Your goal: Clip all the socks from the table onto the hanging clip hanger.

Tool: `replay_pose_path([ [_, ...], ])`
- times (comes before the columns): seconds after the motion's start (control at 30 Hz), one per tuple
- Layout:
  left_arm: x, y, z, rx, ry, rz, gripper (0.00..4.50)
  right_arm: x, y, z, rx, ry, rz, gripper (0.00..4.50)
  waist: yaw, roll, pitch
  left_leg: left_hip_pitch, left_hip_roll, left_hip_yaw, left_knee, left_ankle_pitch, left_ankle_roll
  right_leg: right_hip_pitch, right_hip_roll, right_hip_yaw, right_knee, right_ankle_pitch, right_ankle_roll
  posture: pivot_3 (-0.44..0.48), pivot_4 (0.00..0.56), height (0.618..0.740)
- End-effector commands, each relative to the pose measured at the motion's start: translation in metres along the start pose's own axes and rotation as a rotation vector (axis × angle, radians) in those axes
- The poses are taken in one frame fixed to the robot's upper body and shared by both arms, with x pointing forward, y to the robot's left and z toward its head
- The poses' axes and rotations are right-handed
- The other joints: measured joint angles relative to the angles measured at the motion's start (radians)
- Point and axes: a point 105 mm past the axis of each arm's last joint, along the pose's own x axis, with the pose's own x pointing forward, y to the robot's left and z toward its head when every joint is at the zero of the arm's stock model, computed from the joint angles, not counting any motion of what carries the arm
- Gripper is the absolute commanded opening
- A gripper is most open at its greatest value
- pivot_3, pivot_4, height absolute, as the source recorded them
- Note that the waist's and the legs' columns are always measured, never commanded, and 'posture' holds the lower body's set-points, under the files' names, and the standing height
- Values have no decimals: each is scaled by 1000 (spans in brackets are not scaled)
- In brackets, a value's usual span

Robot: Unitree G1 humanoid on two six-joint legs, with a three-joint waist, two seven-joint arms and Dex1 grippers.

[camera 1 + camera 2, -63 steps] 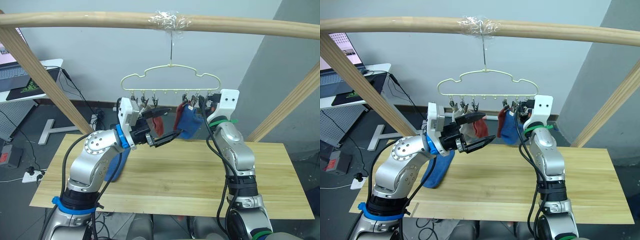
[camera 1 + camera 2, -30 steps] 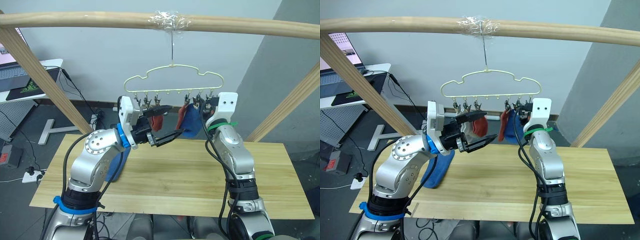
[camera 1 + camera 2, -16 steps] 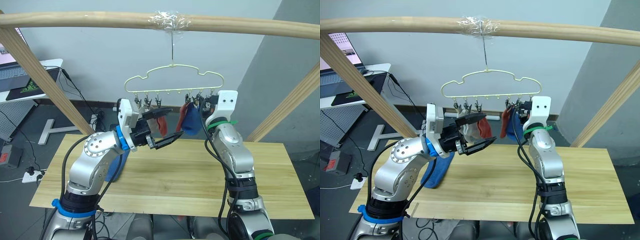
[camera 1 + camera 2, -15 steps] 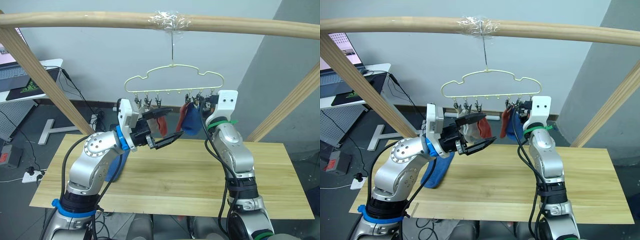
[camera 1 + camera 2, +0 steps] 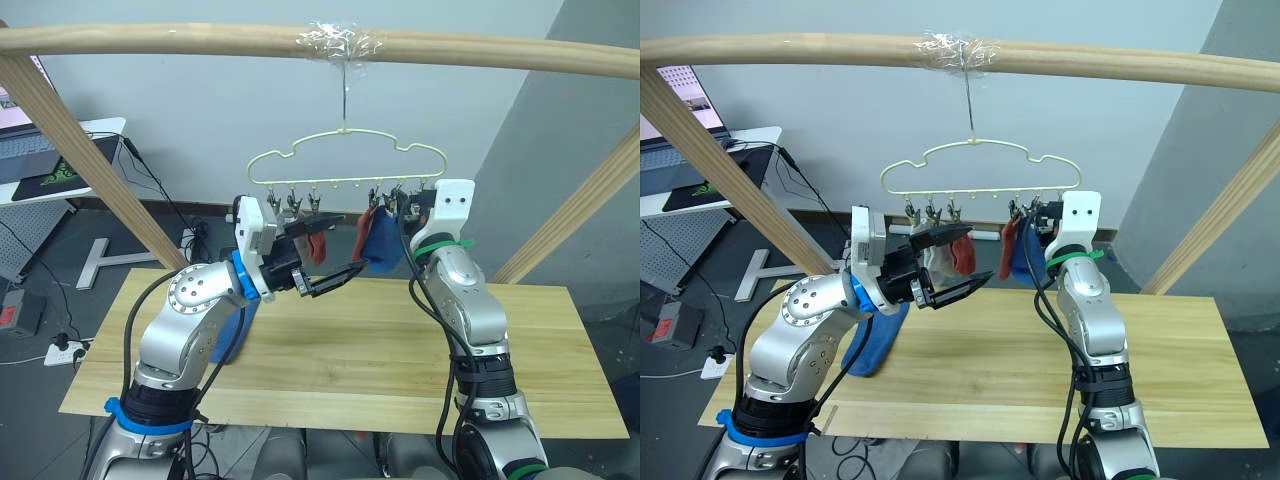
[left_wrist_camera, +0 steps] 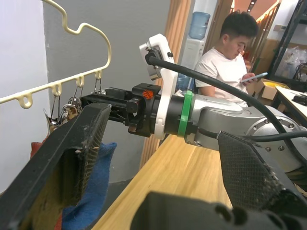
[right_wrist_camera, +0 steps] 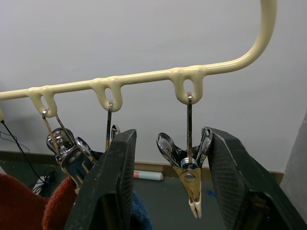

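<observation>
The pale clip hanger (image 5: 345,160) hangs by its hook from the wooden bar. Clipped to it are a rust-red sock (image 5: 318,246), a light grey sock (image 5: 937,262), a second red sock (image 5: 1007,245) and a blue sock (image 5: 380,250). Another blue sock (image 5: 228,335) lies on the table (image 5: 350,350) under my left arm. My left gripper (image 5: 340,246) is open and holds nothing, just below the left clips. My right gripper (image 7: 171,133) is open at the hanger's right end, its fingers (image 7: 110,182) on either side of the outermost clip (image 7: 188,167), which holds nothing.
A thick wooden bar (image 5: 150,40) runs overhead, held by slanting posts on the left (image 5: 80,150) and right (image 5: 580,210). A white desk with a laptop (image 5: 60,150) stands far left. A seated person (image 6: 230,52) is beyond the table in the left wrist view.
My right gripper has stayed at the hanger's end clip. The hanger and its socks have swung slightly. My left gripper has barely moved.
</observation>
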Motion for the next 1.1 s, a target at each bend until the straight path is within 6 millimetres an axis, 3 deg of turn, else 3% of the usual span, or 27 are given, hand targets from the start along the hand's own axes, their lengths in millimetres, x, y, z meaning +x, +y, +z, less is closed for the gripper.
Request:
replay_pose_path([
  [0.03,4,-2,21,34,-72,-7,4139,2,4,21,-6,-81,15,2234,0,0,0,0,0,0,0,0,0,0,0,0,0,0,0,144,162,740],
  [0.57,7,-2,25,33,-73,2,4139,4,1,20,-2,-80,-3,2234,0,0,0,0,0,0,0,0,0,0,0,0,0,0,0,146,160,740],
  [0.67,7,-3,25,30,-71,2,4139,4,0,19,0,-76,-3,1638,0,0,0,0,0,0,0,0,0,0,0,0,0,0,0,146,159,740],
  [0.77,7,-5,24,28,-68,-2,4139,4,-2,19,-3,-73,-6,636,0,0,0,0,0,0,0,0,0,0,0,0,0,0,0,146,159,740],
  [0.87,6,-4,21,23,-59,9,4139,3,-8,20,-19,-77,-11,27,0,0,0,0,0,0,0,0,0,0,0,0,0,0,0,144,159,740],
  [1.0,3,1,10,0,-21,66,4139,2,-19,24,-41,-84,-17,27,0,0,0,0,0,0,0,0,0,0,0,0,0,0,0,144,159,740],
  [1.1,-3,7,-10,-24,48,151,4139,2,-24,28,-34,-62,18,27,0,0,0,0,0,0,0,0,0,0,0,0,0,0,0,144,159,740],
])
